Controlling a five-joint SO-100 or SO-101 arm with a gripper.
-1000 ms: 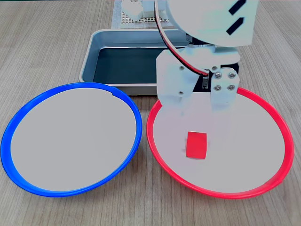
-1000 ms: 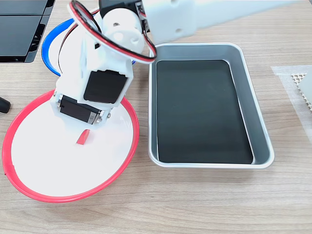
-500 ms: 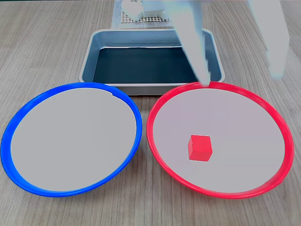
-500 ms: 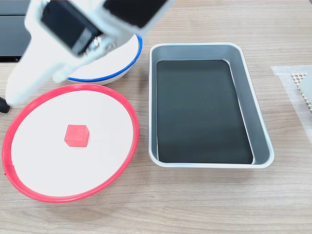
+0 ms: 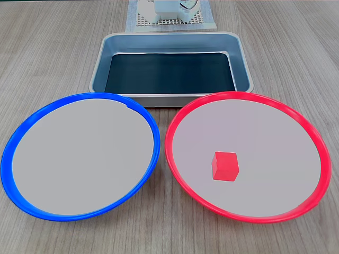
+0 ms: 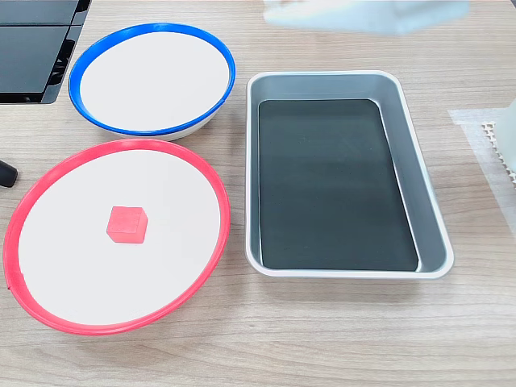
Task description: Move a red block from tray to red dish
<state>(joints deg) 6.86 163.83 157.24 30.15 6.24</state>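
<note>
Red block (image 5: 225, 166) flat in red dish (image 5: 175, 132), cube without long axis, tray (image 6: 423, 193) alongside, jaws' state untellable

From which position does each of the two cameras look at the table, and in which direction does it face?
A fixed view: high at the dishes' side, looking down toward the robot base; the tray lies beyond the red dish and blue dish.
Another fixed view: nearly overhead, turned sideways, with the tray at the right; a blurred white arm part crosses the top edge.
Shared: both fixed views show the red block resting in the red dish, and the tray without blocks.
</note>
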